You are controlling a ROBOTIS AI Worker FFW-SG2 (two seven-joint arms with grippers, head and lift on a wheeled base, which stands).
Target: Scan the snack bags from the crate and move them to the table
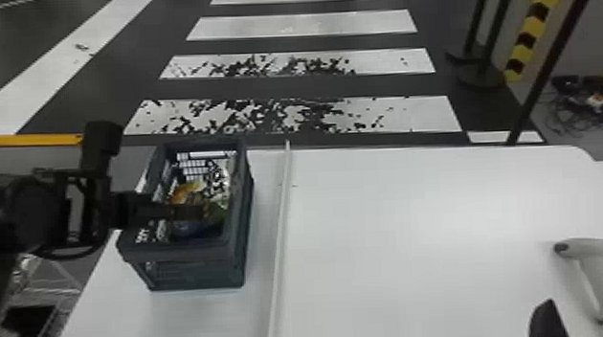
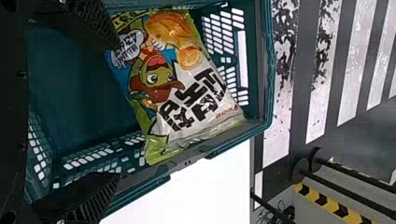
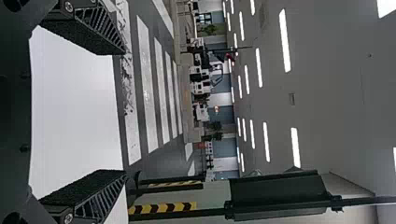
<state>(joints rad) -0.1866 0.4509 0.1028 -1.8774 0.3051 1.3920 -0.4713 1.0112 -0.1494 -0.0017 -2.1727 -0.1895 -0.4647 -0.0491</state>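
Waiting at four o'clock in the head view is the right gripper (image 1: 547, 320), its fingers standing apart. Just beyond it, the scanner (image 1: 588, 247) is lying on the table (image 1: 413, 233). Between eight and nine o'clock stands the crate (image 1: 188, 253). The left gripper (image 1: 189, 211) comes to it from nine o'clock, fingers released and wide. The bag (image 2: 187, 79) is inside the crate, toward the twelve o'clock end.

the right fingers (image 1: 547, 321) are — mostly — cut off by the head view's bottom edge.
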